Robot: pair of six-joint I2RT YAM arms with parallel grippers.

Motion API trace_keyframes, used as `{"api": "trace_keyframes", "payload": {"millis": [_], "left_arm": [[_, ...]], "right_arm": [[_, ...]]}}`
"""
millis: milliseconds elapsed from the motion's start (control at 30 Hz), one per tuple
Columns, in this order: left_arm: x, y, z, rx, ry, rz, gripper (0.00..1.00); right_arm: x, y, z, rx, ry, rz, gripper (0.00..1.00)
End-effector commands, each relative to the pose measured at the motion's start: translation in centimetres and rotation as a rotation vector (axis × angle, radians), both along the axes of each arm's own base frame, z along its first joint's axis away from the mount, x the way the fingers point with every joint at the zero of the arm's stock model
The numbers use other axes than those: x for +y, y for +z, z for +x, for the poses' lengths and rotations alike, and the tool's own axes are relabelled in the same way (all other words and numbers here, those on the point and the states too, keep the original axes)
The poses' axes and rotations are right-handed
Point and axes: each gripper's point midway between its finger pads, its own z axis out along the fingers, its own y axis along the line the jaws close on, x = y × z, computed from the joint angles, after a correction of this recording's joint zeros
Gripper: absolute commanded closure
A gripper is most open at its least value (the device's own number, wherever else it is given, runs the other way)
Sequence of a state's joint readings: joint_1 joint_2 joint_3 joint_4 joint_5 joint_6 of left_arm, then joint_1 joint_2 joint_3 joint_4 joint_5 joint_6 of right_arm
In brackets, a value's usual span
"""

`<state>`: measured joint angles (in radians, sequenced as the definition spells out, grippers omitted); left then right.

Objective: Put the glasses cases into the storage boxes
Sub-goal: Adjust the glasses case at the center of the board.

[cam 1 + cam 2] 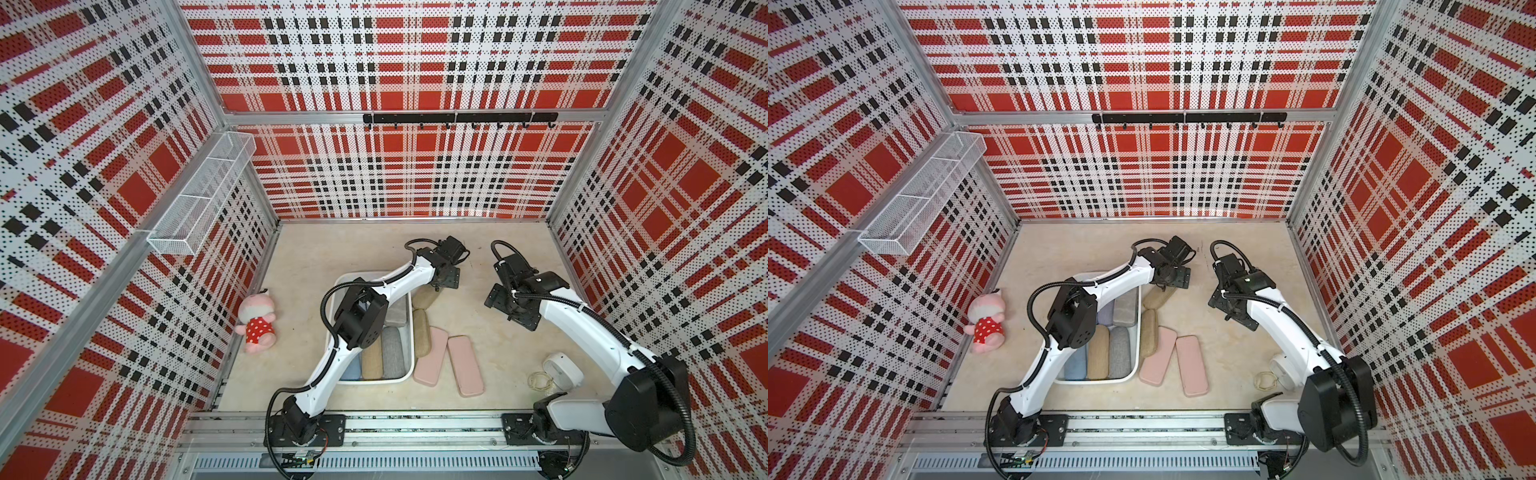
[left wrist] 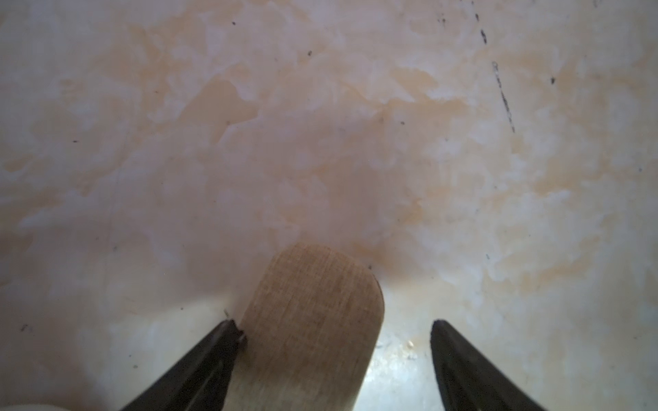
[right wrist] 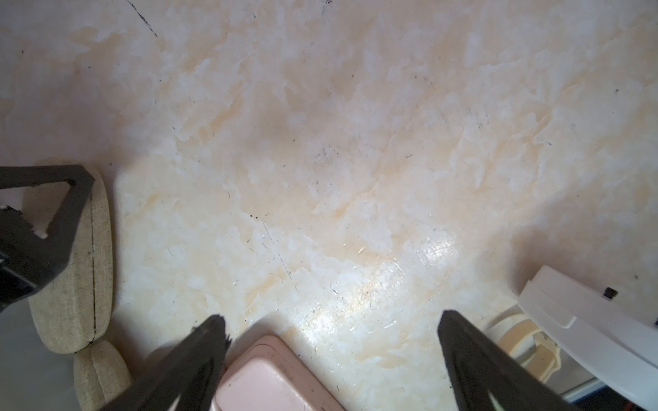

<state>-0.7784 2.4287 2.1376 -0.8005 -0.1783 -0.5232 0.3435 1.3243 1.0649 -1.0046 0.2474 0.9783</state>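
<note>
**Top views.** The shallow white rectangular plastic tub [image 1: 374,381] [image 1: 1100,380] stands under the left arm, its long side running front to back. Inside it, a light blue fabric case [image 1: 352,372], a tan fabric case [image 1: 372,361] and a grey fabric case [image 1: 392,351] lie side by side, their long axes parallel to the tub's. Just outside the right wall, a second tan case [image 1: 420,332] lies parallel to it. Next to that, a flat pink case [image 1: 432,357] and a second pink case [image 1: 465,365] splay apart toward the front rail. A third tan case [image 1: 1158,297] lies slanted at the tub's far right corner, beneath the left hand [image 1: 438,287]. The right hand [image 1: 509,309] hangs above the beige tabletop [image 1: 332,257].

**Left wrist view.** The left hand [image 2: 334,325] is spread wide astride the third tan case [image 2: 313,320], whose rounded end points away from the camera. One fingertip [image 2: 231,334] touches its side and the other stands clear.

**Right wrist view.** The right hand [image 3: 333,318] is spread wide and holds nothing. A corner of a pink case [image 3: 270,380] lies below it.
</note>
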Motion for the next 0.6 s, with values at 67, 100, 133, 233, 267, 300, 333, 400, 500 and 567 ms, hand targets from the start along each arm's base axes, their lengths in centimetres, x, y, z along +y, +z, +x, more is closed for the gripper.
{"api": "trace_keyframes", "payload": {"millis": [67, 100, 133, 233, 267, 300, 333, 400, 500, 567], "left_arm": [[1.9, 1.2, 0.1, 0.003, 0.021, 0.032, 0.08], [2.3, 1.2, 0.3, 0.003, 0.02, 0.044, 0.08], [2.5, 1.2, 0.3, 0.003, 0.017, 0.052, 0.08], [2.9, 1.9, 0.3, -0.002, -0.01, 0.055, 0.08], [2.8, 2.3, 0.2, -0.007, -0.023, 0.054, 0.07], [3.0, 2.5, 0.1, -0.01, -0.031, 0.06, 0.06], [3.2, 2.6, 0.1, -0.012, -0.036, 0.064, 0.06], [3.6, 2.3, -0.2, -0.001, -0.049, 0.075, 0.06], [4.1, 0.8, -0.7, 0.032, -0.079, 0.112, 0.07], [4.1, 0.1, -1.2, 0.056, -0.098, 0.117, 0.08]], "right_arm": [[-0.7, 1.3, -0.2, -0.029, -0.012, -0.009, 0.03], [-0.7, 1.4, -0.3, -0.031, -0.012, -0.009, 0.03], [-0.8, 1.4, -0.3, -0.032, -0.013, -0.009, 0.03], [-0.9, 1.6, -0.4, -0.037, -0.016, -0.012, 0.03], [-0.9, 1.8, -0.4, -0.041, -0.018, -0.011, 0.03], [-0.9, 1.7, -0.4, -0.04, -0.018, -0.01, 0.03], [-0.9, 1.8, -0.3, -0.04, -0.018, -0.011, 0.03], [-0.9, 1.9, -0.3, -0.037, -0.019, -0.012, 0.03], [-0.8, 2.2, -0.2, -0.044, -0.019, -0.009, 0.03], [-0.9, 2.5, -0.2, -0.048, -0.022, -0.007, 0.03]]}}
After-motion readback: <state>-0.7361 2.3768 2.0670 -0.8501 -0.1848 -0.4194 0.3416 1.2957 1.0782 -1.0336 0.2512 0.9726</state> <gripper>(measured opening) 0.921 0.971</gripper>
